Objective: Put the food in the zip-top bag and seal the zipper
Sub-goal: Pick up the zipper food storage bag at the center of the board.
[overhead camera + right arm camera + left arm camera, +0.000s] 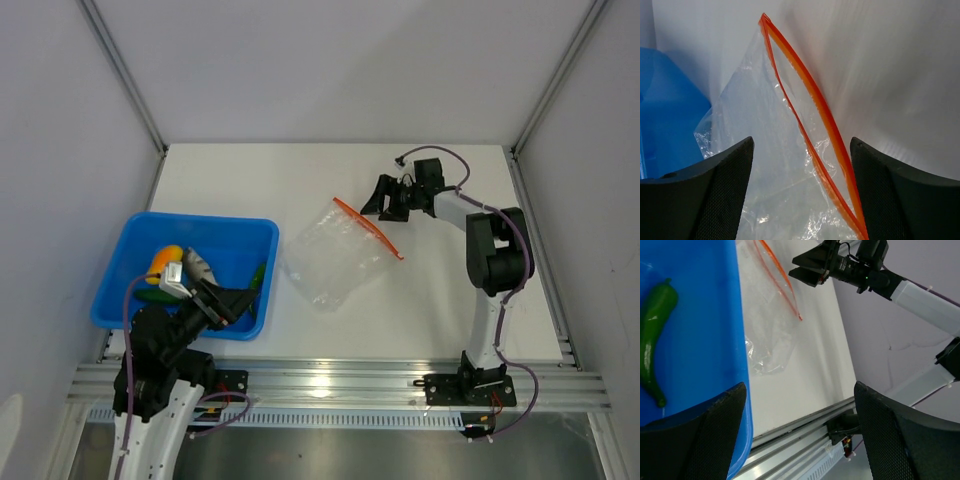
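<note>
Left hand (800, 386) hangs spread over the blue tray (741, 340) rim; right hand (801, 141) spread above the bag (765, 150), astride its zipper (823, 120).

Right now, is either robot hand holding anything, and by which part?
Nothing is held: left gripper open at the edge of the blue tray, right gripper open by the zipper.

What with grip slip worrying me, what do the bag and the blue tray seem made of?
The zip-top bag: thin clear plastic film, glossy, judging by crinkles and glints. Its zipper: seemingly stiffer orange plastic. The blue tray: apparently rigid moulded plastic, smooth, faintly shiny.
</note>
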Controlling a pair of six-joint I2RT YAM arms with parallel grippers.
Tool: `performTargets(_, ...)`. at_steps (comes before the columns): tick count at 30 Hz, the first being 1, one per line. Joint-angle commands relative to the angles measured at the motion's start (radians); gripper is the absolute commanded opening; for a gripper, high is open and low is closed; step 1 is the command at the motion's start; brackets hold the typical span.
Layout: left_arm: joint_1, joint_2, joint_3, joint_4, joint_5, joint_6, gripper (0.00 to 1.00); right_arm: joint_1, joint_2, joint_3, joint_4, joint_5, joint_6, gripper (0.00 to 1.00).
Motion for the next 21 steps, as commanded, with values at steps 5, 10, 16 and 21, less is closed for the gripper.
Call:
performTargets(5, -0.022, -0.142, 0.085, -0.147, -0.087, 0.145, 0.84, 0.027, 0.082, 0.011, 0.095, -0.188, -0.055, 0.7)
performTargets(10, -0.027, -0.116, 0.105, -0.154, -0.081, 0.15, 0.81, 0.094, 0.052, -0.025, 0.091, -0.188, -0.096, 0.53)
performTargets(16, -0.027, -0.06, 0.138, -0.174, -0.072, 0.148, 0.74, 0.152, 0.036, -0.073, 0.123, -0.228, -0.086, 0.29)
performTargets(21, -0.027, 0.024, 0.177, -0.215, -0.043, 0.159, 0.69, 0.188, 0.006, -0.114, 0.126, -0.209, -0.084, 0.0)
